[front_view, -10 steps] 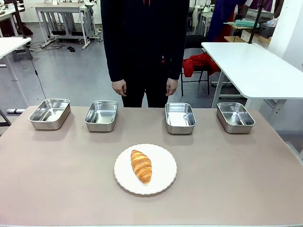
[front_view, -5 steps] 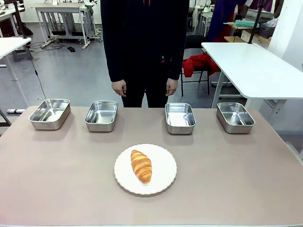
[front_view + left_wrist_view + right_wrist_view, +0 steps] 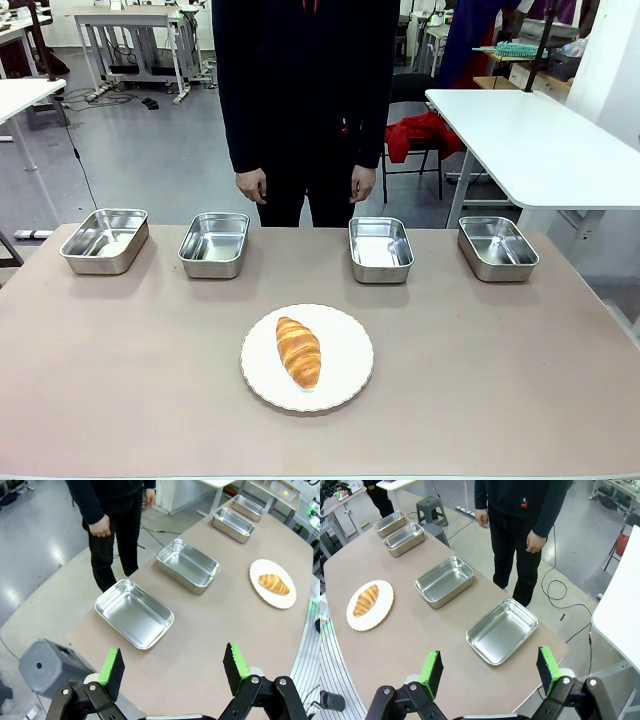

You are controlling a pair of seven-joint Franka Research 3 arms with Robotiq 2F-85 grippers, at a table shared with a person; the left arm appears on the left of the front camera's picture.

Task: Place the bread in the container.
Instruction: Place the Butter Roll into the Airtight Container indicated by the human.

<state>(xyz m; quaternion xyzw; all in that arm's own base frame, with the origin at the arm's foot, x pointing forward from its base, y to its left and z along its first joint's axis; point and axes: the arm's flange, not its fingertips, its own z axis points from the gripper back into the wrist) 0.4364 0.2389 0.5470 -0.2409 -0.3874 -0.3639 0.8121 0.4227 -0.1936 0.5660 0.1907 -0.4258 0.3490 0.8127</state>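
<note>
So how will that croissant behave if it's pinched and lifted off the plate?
The croissant looks puffy, so it is likely light for its size. Its ridged crust would probably dent or flake under a firm pinch. It lies loose on the smooth plate and its crust is glossy, so a nudge may slide it.
</note>
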